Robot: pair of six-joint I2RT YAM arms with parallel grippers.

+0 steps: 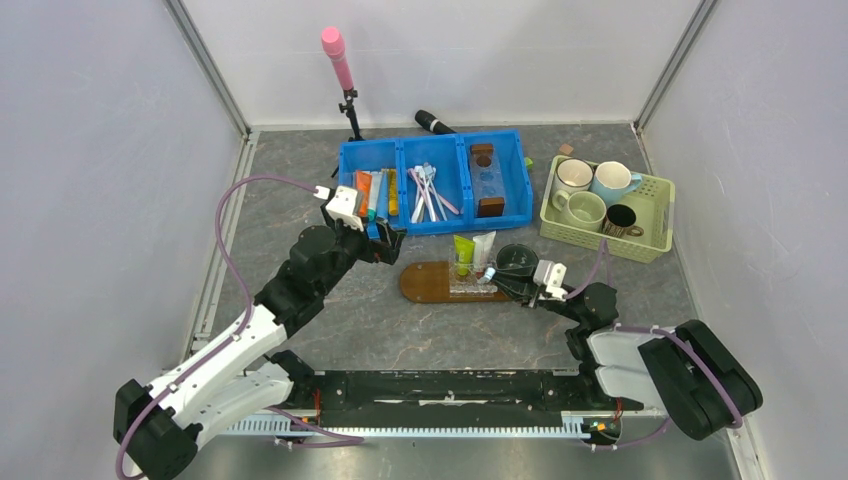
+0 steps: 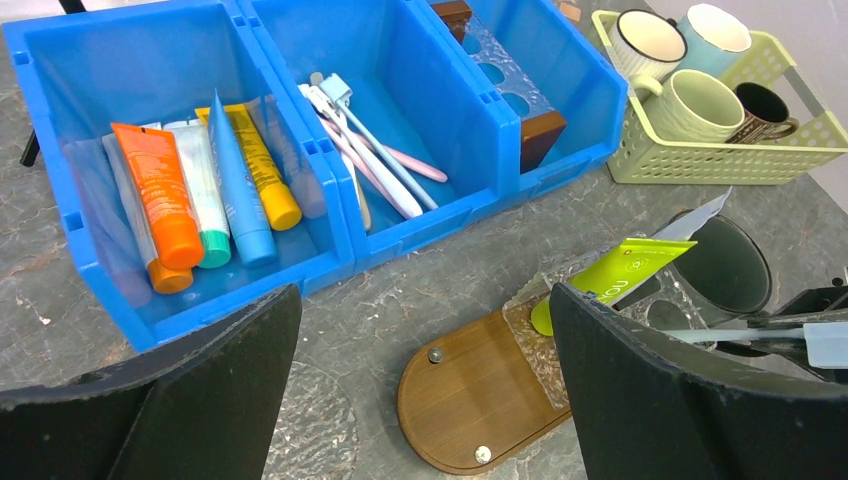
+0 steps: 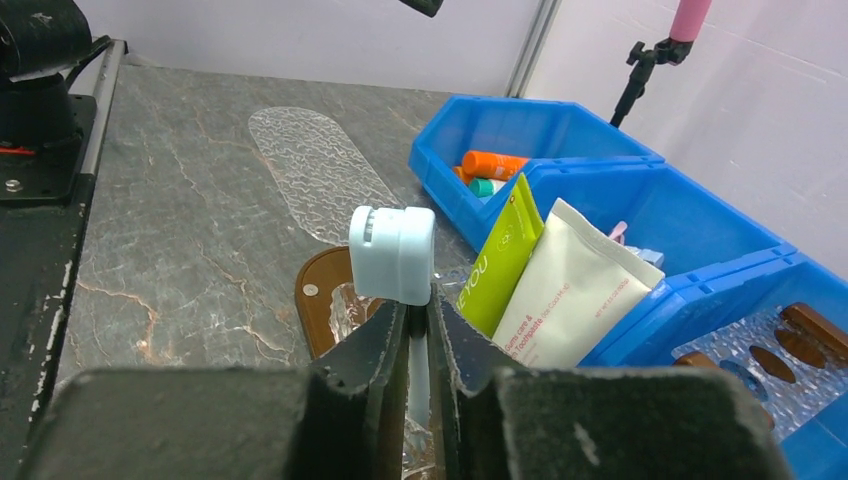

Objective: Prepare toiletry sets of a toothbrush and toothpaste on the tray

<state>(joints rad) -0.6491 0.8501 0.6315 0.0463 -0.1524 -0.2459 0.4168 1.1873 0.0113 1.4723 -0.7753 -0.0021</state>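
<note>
We note a grey, marble-veined table (image 1: 350, 320). Directly on it:
- a dark wooden oval tray (image 1: 428, 282) near the middle
- a blue three-compartment bin (image 1: 470, 222) just behind the tray
- a pale green basket (image 1: 595, 240) to the bin's right
- a dark round cup (image 1: 517, 260) by the tray's right end

At the back we see a pink-topped stand (image 1: 338, 55) and a black microphone (image 1: 435, 122) lying flat.

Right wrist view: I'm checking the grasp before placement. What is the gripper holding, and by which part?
The right gripper holds the toothbrush, pinching its thin whitish handle just below the pale blue head cap.
</note>
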